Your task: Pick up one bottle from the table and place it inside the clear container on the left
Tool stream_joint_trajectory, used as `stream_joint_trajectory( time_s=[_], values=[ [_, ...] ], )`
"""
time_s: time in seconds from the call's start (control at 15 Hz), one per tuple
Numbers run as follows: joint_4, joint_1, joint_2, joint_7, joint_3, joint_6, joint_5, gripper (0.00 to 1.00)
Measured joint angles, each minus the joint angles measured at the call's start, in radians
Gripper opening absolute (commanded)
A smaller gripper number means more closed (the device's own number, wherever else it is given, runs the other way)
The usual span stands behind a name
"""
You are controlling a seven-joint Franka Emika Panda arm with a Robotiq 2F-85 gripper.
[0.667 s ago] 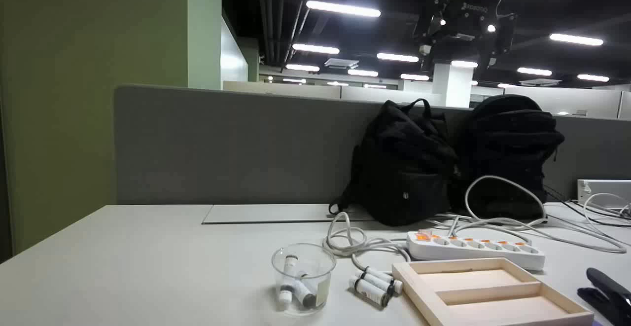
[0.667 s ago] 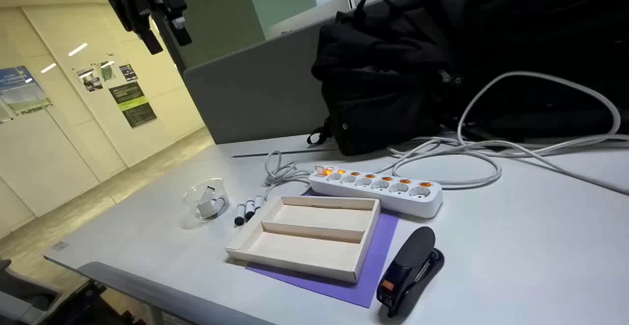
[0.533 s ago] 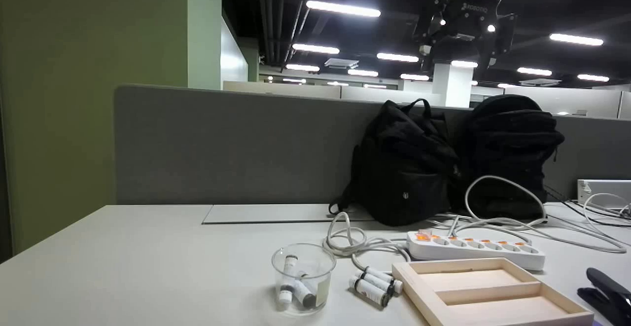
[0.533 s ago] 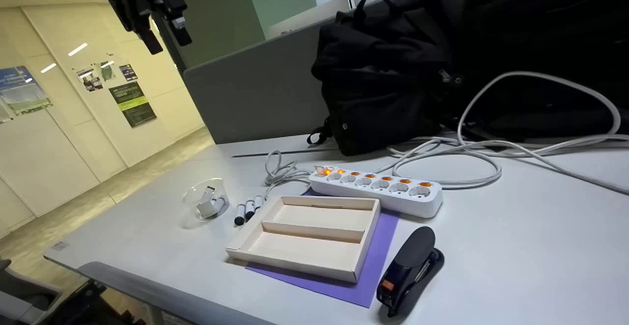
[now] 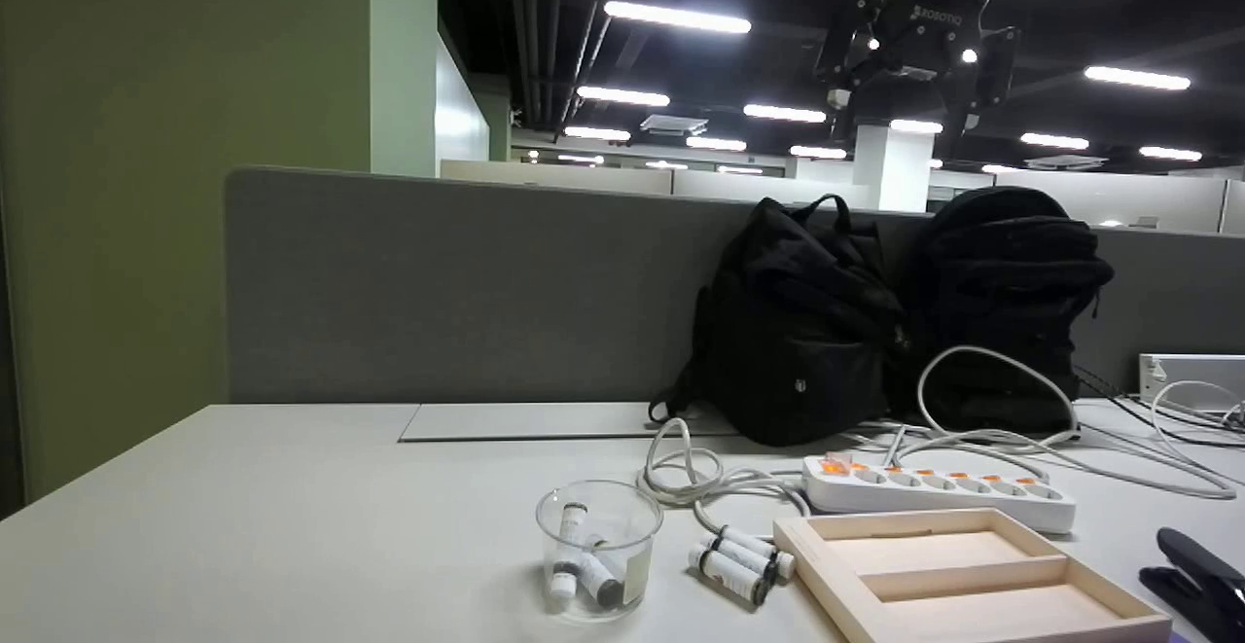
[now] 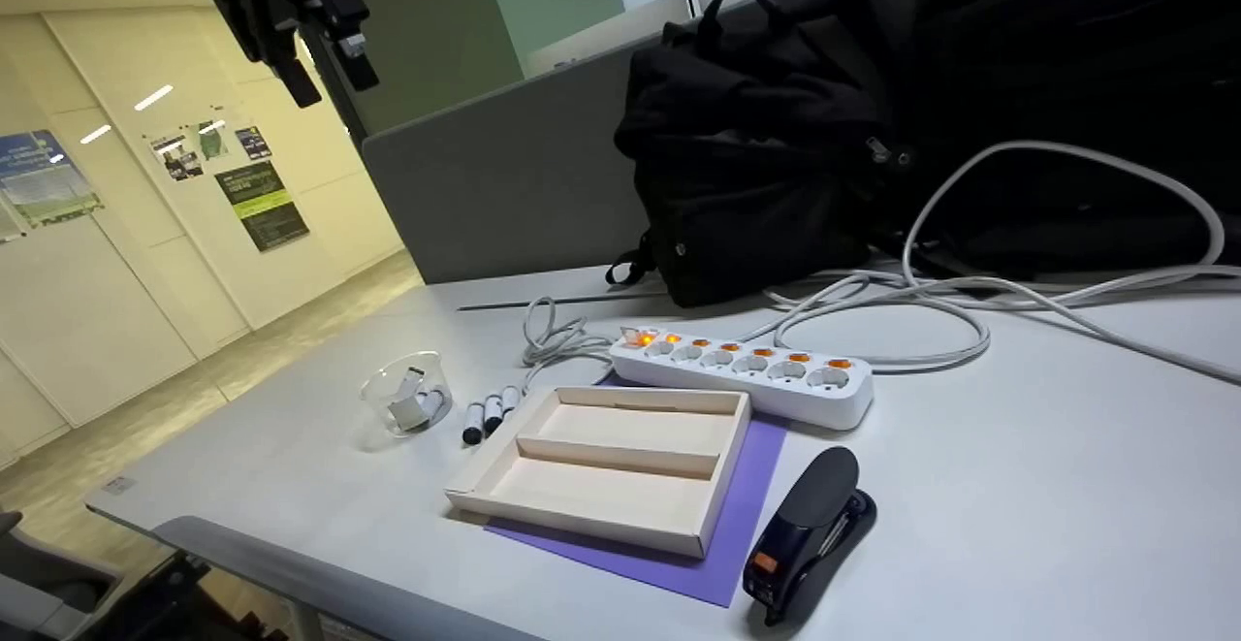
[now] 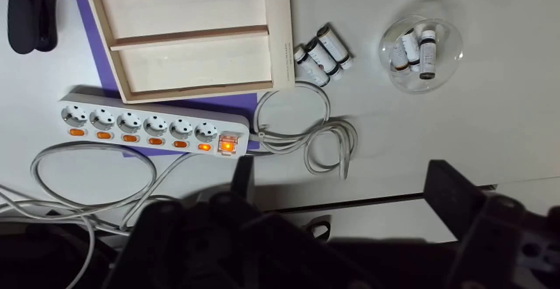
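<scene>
Three small bottles with white labels and white caps lie side by side on the table. They also show in an exterior view and the wrist view. The clear container, a low round cup, stands beside them. It holds three similar bottles, and its rim shows in the wrist view and an exterior view. My gripper hangs high above the table, apart from everything. Its fingers are wide apart with nothing between them in the wrist view; it also shows in an exterior view.
A light-wood tray lies on a purple sheet, close beside the loose bottles. A white power strip with coiled cables lies behind. A black stapler is at the side. Black backpacks lean against the grey partition.
</scene>
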Motion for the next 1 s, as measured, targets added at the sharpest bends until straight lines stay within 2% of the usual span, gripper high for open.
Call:
stream_joint_trajectory(
  time_s=[0.13, 0.33, 0.67, 1.0],
  values=[
    [-0.006, 0.009, 0.013, -0.054, -0.005, 0.013, 0.005, 1.00],
    [-0.038, 0.041, 0.108, -0.211, -0.031, 0.115, 0.024, 1.00],
    [-0.046, 0.070, 0.421, -0.407, -0.049, 0.310, 0.031, 1.00],
    [0.041, 0.085, 0.722, -0.450, 0.024, 0.442, 0.024, 1.00]
  ],
)
